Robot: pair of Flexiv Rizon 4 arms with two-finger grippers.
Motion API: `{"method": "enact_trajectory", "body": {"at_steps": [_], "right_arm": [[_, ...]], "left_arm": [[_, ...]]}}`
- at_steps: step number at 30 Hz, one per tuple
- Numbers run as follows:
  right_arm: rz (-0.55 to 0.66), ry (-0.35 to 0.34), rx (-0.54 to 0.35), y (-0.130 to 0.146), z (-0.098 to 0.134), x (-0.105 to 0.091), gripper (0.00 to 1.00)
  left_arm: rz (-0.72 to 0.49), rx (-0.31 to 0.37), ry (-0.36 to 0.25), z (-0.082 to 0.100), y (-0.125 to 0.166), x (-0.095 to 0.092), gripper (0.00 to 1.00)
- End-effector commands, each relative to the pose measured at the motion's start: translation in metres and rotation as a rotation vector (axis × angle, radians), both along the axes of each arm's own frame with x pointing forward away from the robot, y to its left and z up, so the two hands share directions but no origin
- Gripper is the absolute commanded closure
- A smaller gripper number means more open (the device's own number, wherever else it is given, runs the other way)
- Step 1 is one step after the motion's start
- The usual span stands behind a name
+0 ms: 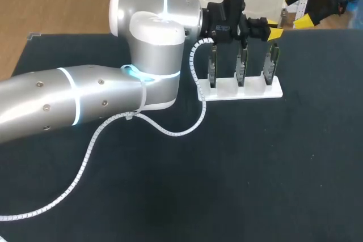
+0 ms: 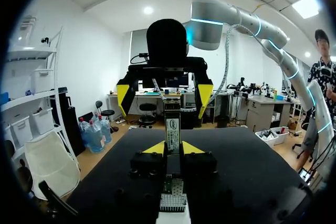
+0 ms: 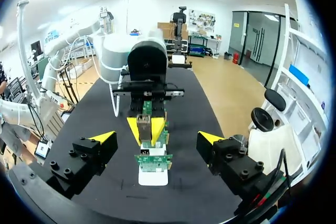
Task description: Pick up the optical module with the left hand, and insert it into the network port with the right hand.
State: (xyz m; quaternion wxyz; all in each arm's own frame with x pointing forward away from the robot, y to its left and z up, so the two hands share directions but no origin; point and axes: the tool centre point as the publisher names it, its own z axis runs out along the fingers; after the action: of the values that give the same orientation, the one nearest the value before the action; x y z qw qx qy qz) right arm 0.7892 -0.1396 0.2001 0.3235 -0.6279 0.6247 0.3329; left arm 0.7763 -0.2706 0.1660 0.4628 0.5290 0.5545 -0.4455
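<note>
Found left tool (image 2: 173, 148) clamped on the optical module (image 2: 172, 127), held upright between both yellow tips. Located module just above the right-hand board (image 1: 273, 63) of three standing in a white rack (image 1: 249, 92) on the dark counter (image 1: 255, 168). Recorded right tool (image 1: 299, 8) further right, beyond the rack, with fingers well apart, facing the module.

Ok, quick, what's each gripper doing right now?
Left gripper: closed on the optical module.
Right gripper: open, holding nothing.
</note>
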Motion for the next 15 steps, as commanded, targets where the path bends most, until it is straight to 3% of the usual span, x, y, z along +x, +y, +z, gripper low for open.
{"method": "enact_trajectory", "body": {"at_steps": [1,15], "right_arm": [[0.022,0.008,0.018,-0.0003,0.0004,0.0037,0.0],[0.091,0.02,0.03,0.0078,0.0051,-0.0023,0.0]], "left_arm": [[-0.001,0.002,0.001,0.0004,-0.0006,0.001,1.0],[-0.001,0.002,0.001,0.0004,-0.0006,0.001,1.0]]}}
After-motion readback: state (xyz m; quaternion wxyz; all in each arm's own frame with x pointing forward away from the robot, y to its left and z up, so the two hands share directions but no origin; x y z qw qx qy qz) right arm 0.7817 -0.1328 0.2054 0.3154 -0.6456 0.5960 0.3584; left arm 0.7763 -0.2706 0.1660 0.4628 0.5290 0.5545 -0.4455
